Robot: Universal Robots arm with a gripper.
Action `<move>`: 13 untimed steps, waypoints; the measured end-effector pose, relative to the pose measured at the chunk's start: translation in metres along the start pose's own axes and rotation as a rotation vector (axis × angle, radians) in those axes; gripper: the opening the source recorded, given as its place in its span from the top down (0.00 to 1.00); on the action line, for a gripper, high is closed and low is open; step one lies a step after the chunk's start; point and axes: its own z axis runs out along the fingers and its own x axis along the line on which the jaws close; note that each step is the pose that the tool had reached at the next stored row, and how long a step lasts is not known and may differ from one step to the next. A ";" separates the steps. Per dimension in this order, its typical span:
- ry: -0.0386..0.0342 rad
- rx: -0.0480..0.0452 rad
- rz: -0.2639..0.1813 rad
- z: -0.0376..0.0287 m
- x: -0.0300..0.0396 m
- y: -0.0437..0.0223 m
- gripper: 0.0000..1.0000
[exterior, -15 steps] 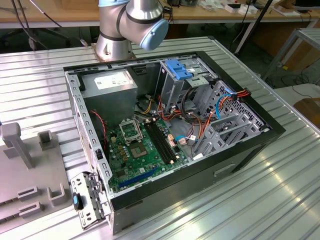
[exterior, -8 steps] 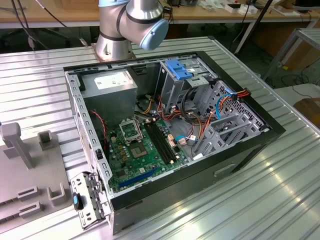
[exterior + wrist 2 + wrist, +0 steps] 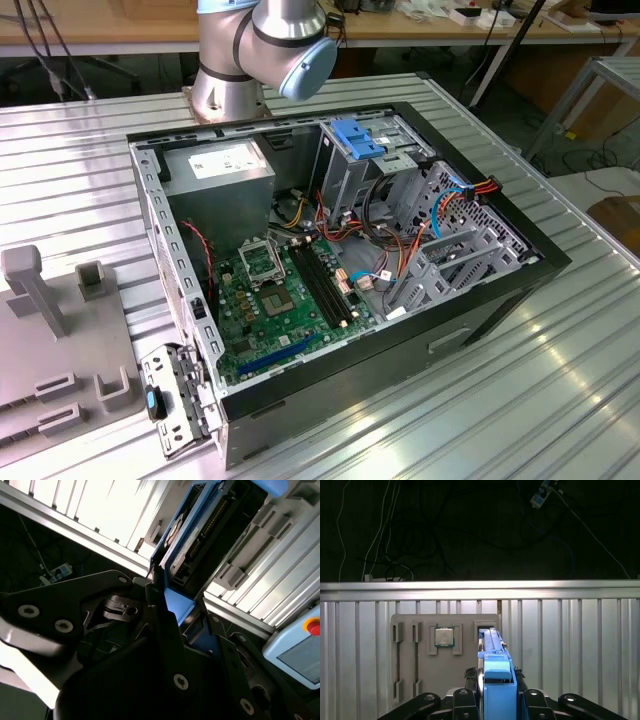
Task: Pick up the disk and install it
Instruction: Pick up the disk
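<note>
The jaws are clamped on the disk point(image 3: 491, 647), held edge-on between them, its far end by a slot in the grey fixture plate point(image 3: 445, 675) just beyond. The grasp looks made. The disk is not yet installed in the open computer case point(image 3: 400, 370).

Exterior view: the arm point(image 3: 262, 50) is cut off at the top edge above its lower joints; the grey tray point(image 3: 60, 350) runs off the exterior view's left edge. First wrist view: the disk point(image 3: 497, 690) stands edge-on, label face unseen, one end cut by the frame within the gripper point(image 3: 495, 676). Second wrist view: the disk's other end leaves the frame.
</note>
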 end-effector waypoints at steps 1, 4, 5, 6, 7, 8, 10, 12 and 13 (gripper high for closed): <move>0.0000 0.0001 0.000 -0.0006 0.0000 0.0000 0.63; 0.0000 0.0001 0.000 -0.0031 0.0000 0.0000 0.63; 0.0000 0.0001 0.000 -0.0045 0.0000 0.0000 0.63; 0.0000 0.0001 0.000 -0.0059 0.0000 0.0000 0.63; 0.0001 0.0000 0.000 -0.0068 0.0000 0.0000 0.63; 0.0000 0.0001 0.000 -0.0075 0.0000 0.0000 0.63; 0.0000 0.0002 0.000 -0.0092 0.0000 0.0000 0.63; 0.0000 0.0001 0.000 -0.0111 0.0000 0.0000 0.63; 0.0000 0.0001 0.000 -0.0119 -0.0001 0.0000 0.63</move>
